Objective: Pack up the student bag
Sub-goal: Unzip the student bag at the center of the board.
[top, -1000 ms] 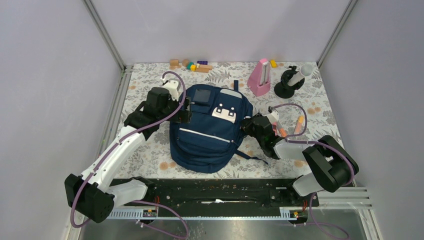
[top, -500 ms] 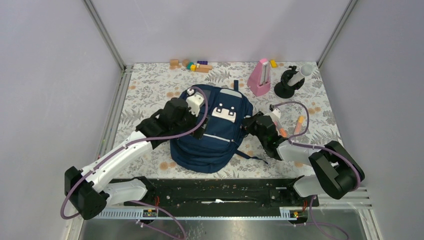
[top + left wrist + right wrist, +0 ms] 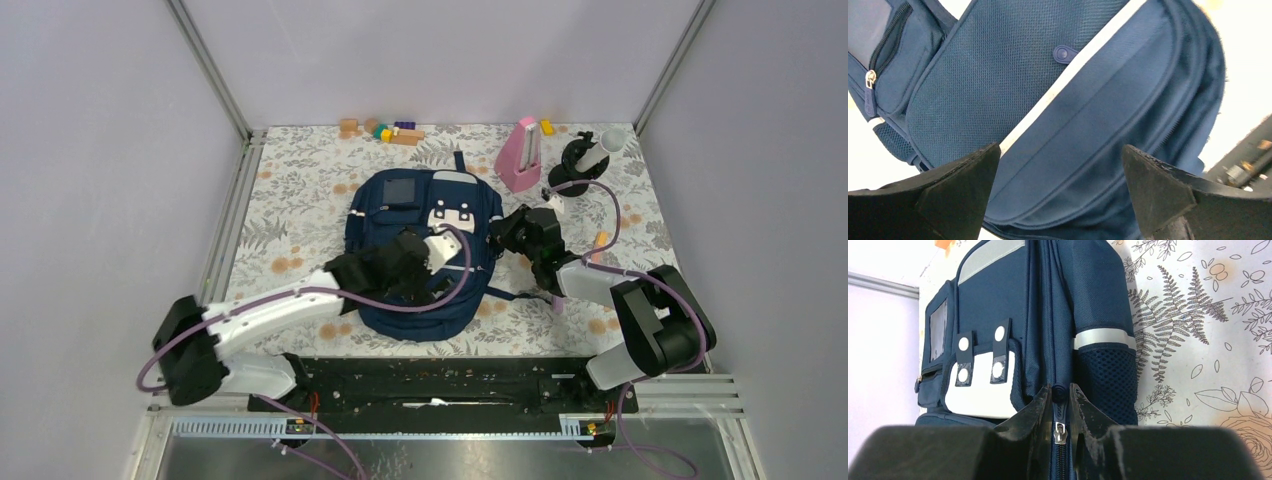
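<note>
The student bag (image 3: 375,215) is a navy backpack with thin white stripes, lying flat on the floral mat. Its white patch (image 3: 452,216) faces up. My left gripper (image 3: 428,285) hangs over the bag's near half, open and empty. The left wrist view shows the wide-spread fingers (image 3: 965,175) above the navy fabric (image 3: 1083,125). My right gripper (image 3: 507,236) is at the bag's right side. In the right wrist view it (image 3: 1061,396) is shut on the navy zipper pull (image 3: 1060,407) of the main zip, whose metal slider (image 3: 1060,432) is just below. The bag's inside is hidden.
A pink wedge-shaped box (image 3: 520,155), a black stand with a white cup (image 3: 585,160) and coloured blocks (image 3: 385,130) stand along the back. An orange pen (image 3: 598,245) lies right of the bag. A black rail (image 3: 430,385) runs along the near edge.
My left arm has swung from the bag's far left corner to over its near middle. My right gripper has moved toward the back along the bag's right side, and the bag has shifted slightly.
</note>
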You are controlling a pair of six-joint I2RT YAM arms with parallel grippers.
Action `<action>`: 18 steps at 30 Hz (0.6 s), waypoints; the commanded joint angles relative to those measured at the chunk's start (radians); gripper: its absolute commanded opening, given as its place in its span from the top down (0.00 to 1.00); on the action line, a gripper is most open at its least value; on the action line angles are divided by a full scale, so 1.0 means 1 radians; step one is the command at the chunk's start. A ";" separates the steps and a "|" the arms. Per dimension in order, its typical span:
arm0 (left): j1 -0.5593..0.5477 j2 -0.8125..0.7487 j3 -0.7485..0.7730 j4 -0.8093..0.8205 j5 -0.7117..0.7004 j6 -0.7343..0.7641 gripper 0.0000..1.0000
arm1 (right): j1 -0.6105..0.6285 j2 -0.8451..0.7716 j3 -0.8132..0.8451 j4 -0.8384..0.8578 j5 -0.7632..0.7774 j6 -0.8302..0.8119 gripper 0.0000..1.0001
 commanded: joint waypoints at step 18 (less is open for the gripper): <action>-0.049 0.206 0.075 0.067 -0.374 -0.021 0.88 | -0.007 -0.056 -0.028 0.121 -0.126 -0.064 1.00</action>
